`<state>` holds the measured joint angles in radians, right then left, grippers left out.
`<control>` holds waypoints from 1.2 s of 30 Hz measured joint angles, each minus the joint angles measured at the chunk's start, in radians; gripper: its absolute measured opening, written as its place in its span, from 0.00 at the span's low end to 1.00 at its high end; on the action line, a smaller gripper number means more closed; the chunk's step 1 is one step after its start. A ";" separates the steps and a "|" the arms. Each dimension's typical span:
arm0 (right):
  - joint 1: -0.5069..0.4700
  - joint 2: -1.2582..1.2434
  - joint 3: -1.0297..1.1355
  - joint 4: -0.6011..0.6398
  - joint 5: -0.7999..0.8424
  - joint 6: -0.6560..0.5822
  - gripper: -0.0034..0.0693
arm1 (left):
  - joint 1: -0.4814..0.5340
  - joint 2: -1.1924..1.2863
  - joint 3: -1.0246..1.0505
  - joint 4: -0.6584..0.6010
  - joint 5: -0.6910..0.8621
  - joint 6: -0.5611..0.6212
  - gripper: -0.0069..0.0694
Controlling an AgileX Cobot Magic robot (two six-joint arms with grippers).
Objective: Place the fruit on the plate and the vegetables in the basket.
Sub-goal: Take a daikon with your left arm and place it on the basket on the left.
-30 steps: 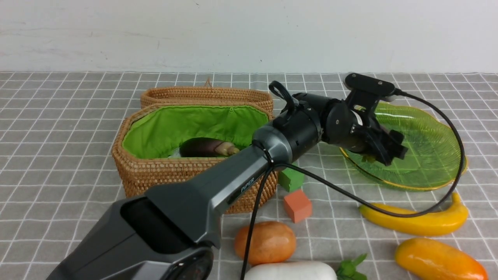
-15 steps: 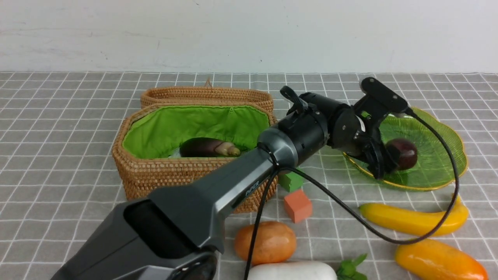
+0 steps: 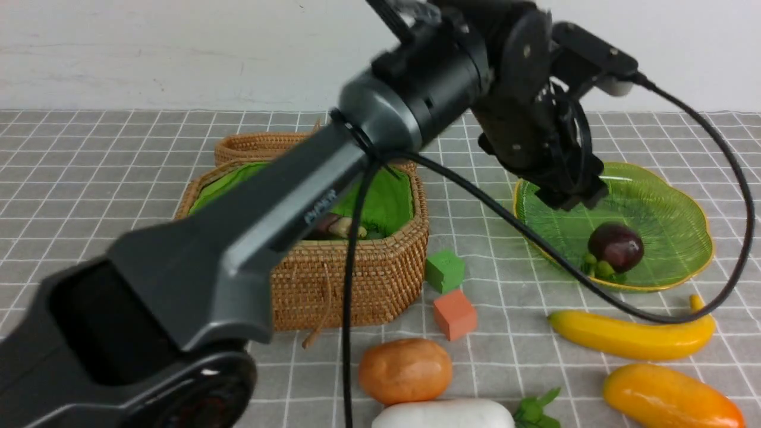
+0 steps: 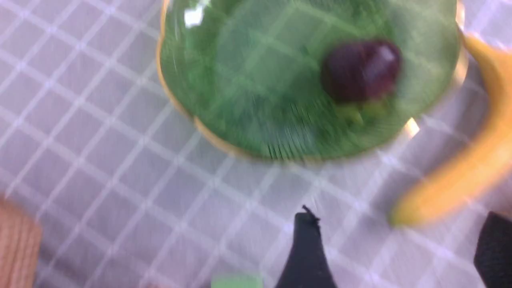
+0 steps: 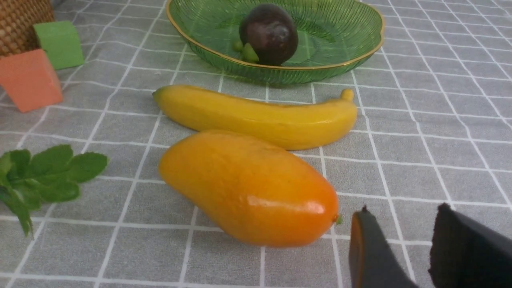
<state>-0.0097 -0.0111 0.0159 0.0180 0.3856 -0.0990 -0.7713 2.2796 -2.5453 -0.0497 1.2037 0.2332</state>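
The dark-purple mangosteen (image 3: 615, 245) lies on the green glass plate (image 3: 672, 238), free of any gripper. My left gripper (image 3: 571, 193) hangs above the plate's near-left part, open and empty; in the blurred left wrist view, the left gripper (image 4: 400, 224) has its jaws wide apart. The banana (image 3: 630, 336) and the mango (image 3: 669, 398) lie on the cloth in front of the plate. My right gripper (image 5: 404, 210) is open beside the mango (image 5: 248, 188), not touching it. The potato (image 3: 404, 370) and radish (image 3: 443, 414) lie at the front. The eggplant (image 3: 333, 224) is in the basket (image 3: 357, 279), partly hidden by my left arm.
A green cube (image 3: 444, 270) and an orange cube (image 3: 455, 313) sit between the basket and the plate. The basket's lid (image 3: 250, 145) stands open behind it. The left arm's black cable (image 3: 737, 196) loops over the plate and the banana.
The left gripper has let go of the mangosteen, which now rests on the plate. The left arm has lifted up and away from the plate.
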 joint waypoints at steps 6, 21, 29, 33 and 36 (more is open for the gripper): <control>0.000 0.000 0.000 -0.001 0.000 0.000 0.38 | 0.042 -0.293 0.285 -0.042 0.030 0.011 0.65; 0.000 0.000 0.000 -0.001 0.000 0.000 0.38 | -0.069 -0.469 1.089 -0.030 -0.260 0.127 0.64; 0.000 0.000 0.000 -0.001 0.000 0.000 0.38 | -0.164 -0.367 1.090 0.090 -0.415 0.138 0.64; 0.000 0.000 0.000 -0.001 0.000 0.000 0.38 | -0.164 -0.340 1.088 0.077 -0.430 0.137 0.64; 0.000 0.000 0.000 -0.001 0.000 0.000 0.38 | -0.164 -0.313 1.088 0.064 -0.439 0.137 0.64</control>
<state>-0.0097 -0.0111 0.0159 0.0172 0.3856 -0.0990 -0.9354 1.9662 -1.4569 0.0143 0.7646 0.3701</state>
